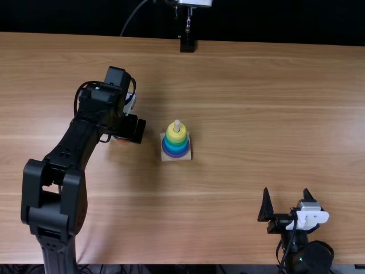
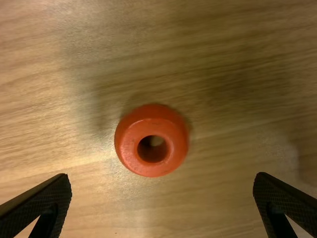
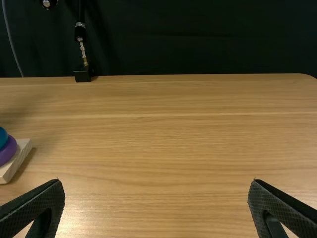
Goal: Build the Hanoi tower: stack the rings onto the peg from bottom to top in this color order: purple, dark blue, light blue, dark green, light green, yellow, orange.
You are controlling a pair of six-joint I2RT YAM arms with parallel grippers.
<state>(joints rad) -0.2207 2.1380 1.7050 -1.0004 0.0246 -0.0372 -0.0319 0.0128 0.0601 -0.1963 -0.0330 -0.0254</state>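
On my top view, with 12 o'clock toward the table's far edge, I have the left gripper (image 1: 132, 129) low over the light brown wooden table (image 1: 251, 142), angled downward, its arm running back toward 7 o'clock. Its wrist view gives me the two flat black fingers spread wide, gripping nothing. Framed between the lines of those fingers — wood showing between it and each of them — is the small, thick, rounded orange ring (image 2: 151, 140), lying flat with its hole facing up. From above I catch just a sliver of it by the gripper.

Toward 3 o'clock from that ring, near the gripper but apart from it, I see the tower: a square, pale wooden base (image 1: 186, 157) carrying stacked smooth rings that narrow upward. I make out a purple ring (image 1: 175, 154) at the bottom, blue above it, then green, and a yellow ring (image 1: 175, 135) on top. The pale, round-tipped peg (image 1: 177, 125) pokes out above the yellow. I cannot separate every shade in the middle of the stack.

Well apart from the tower, toward 4 o'clock, is my right gripper (image 1: 286, 201). Its fingers are parted wide and empty, pointing toward the far side. At 12 o'clock from the tower, a black stand foot (image 1: 187, 45) sits at the table's far edge — dark cloth behind it.
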